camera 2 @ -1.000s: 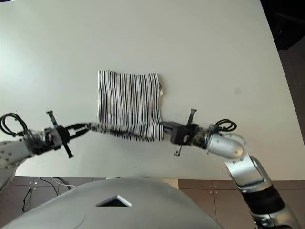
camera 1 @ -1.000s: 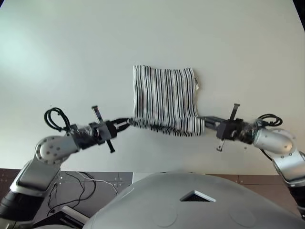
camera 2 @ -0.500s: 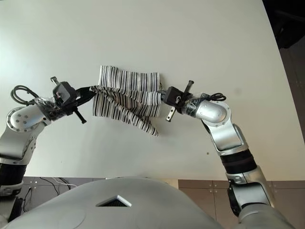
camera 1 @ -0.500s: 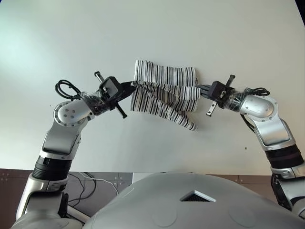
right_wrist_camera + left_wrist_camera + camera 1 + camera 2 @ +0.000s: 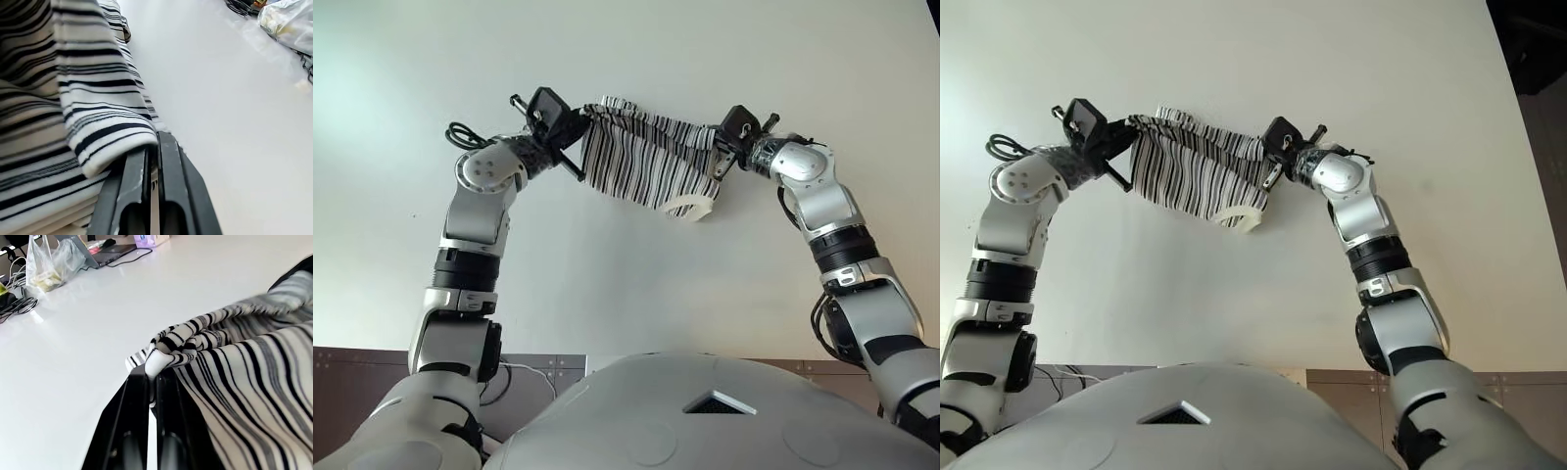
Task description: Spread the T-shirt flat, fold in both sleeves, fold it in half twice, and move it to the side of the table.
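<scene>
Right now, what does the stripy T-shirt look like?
The T-shirt is soft cloth with black and white stripes, folded and bunched. It hangs stretched between the left gripper and the right gripper, each shut on one end, above the white table. Its middle sags, and a white band curls at the lowest edge.

Right gripper [image 5: 152,147]: two black fingers pressed together, pinching thick fold of black-and-white striped T-shirt [image 5: 63,93]. Taking fingers' pointing direction as 12 o'clock: cloth bunches from 9 to 12, white table [image 5: 220,107] from 1 to 3, plastic bag [image 5: 288,22] and dark cables [image 5: 242,6] far off near 1.
</scene>
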You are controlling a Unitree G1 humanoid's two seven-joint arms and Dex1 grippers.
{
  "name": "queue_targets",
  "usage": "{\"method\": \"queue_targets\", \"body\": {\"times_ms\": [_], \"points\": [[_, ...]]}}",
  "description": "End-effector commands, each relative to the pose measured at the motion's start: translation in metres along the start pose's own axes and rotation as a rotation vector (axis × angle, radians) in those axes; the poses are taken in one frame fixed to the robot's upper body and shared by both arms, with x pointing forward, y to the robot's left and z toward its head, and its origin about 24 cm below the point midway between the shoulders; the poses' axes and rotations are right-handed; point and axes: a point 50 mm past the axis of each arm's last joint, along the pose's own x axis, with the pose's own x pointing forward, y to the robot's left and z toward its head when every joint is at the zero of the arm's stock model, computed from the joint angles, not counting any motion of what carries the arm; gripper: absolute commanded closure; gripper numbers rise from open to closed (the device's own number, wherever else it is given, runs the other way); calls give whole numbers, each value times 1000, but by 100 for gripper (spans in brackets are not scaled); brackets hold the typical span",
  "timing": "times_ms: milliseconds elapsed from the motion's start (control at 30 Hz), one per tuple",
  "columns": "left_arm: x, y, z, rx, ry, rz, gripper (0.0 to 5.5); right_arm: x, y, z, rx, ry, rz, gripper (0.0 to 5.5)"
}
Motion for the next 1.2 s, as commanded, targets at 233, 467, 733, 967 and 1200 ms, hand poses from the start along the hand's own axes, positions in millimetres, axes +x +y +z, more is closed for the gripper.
{"method": "queue_targets", "body": {"times_ms": [233, 467, 733, 967, 1200], "points": [[34, 23, 24, -12, -53, 41, 540, 13, -19, -1, 23, 71, -80, 536], [42, 23, 7, -10, -10, 77, 540, -8, -32, 5, 63, -10, -97, 515], [44, 18, 7, 3, -40, 72, 540, 2, -26, 9, 111, -28, -128, 378], [56, 17, 17, 10, -74, 68, 540, -30, -32, 10, 313, -105, 61, 277], [51, 16, 7, 20, -62, 79, 540, -33, 1, -10, 695, 5, 183, 277]]}}
